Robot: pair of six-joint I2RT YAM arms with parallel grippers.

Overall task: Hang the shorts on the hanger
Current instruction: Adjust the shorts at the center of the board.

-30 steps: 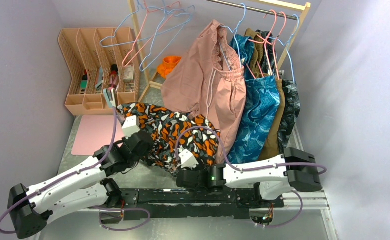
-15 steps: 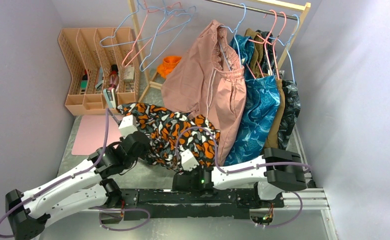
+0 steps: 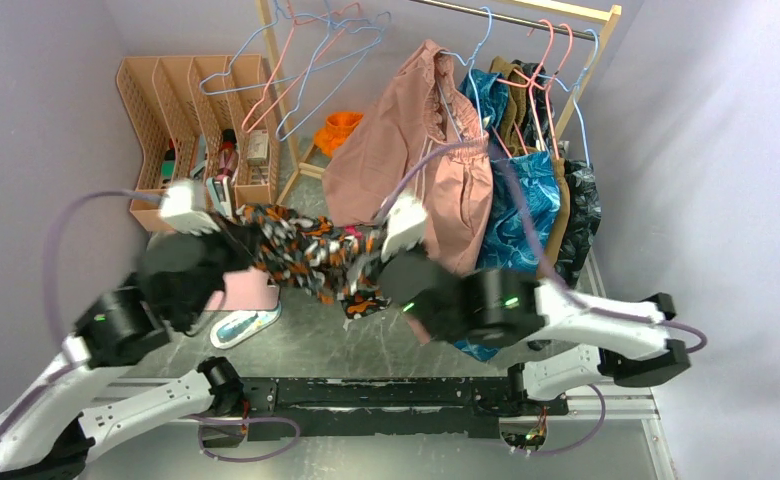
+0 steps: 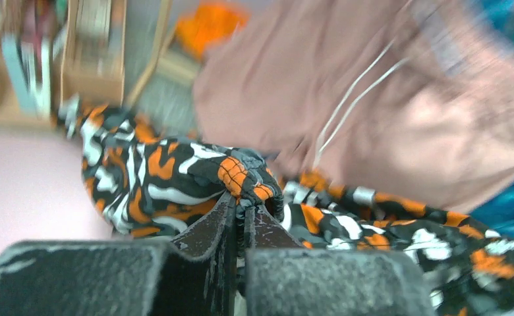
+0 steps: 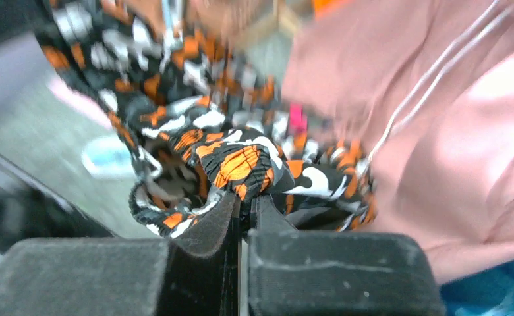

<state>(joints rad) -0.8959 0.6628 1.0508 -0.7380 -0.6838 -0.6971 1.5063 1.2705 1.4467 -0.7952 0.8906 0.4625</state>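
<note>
Grips the shorts (image 3: 301, 250) at two places: left gripper (image 4: 241, 207) pinched fully shut on a bunched fold, right gripper (image 5: 244, 201) likewise closed tight on another bunch. Carries the fabric strung between the two, lifted clear of the table (image 3: 306, 350), just in front of the dusty-pink garment (image 3: 416, 130) on the rack. Judged as the lift-and-spread step, with no threading onto the hanger begun yet.

To do it well:
- Draw the grippers apart only as far as a taut span, stopping short of tugging a fold out of either pinch.
- Level both ends for an even hang and a findable leg or waist opening.
- Steer wide of the pink garment, close behind and easy to snag or drag along.
- Aim for a light-blue hanger (image 3: 316, 100) at the rack's left end, well apart from the shorts; cannot tell which of those to use.
- Move slowly, given the blur in both wrist views.
- Hold both pinches firm throughout the carry.
</note>
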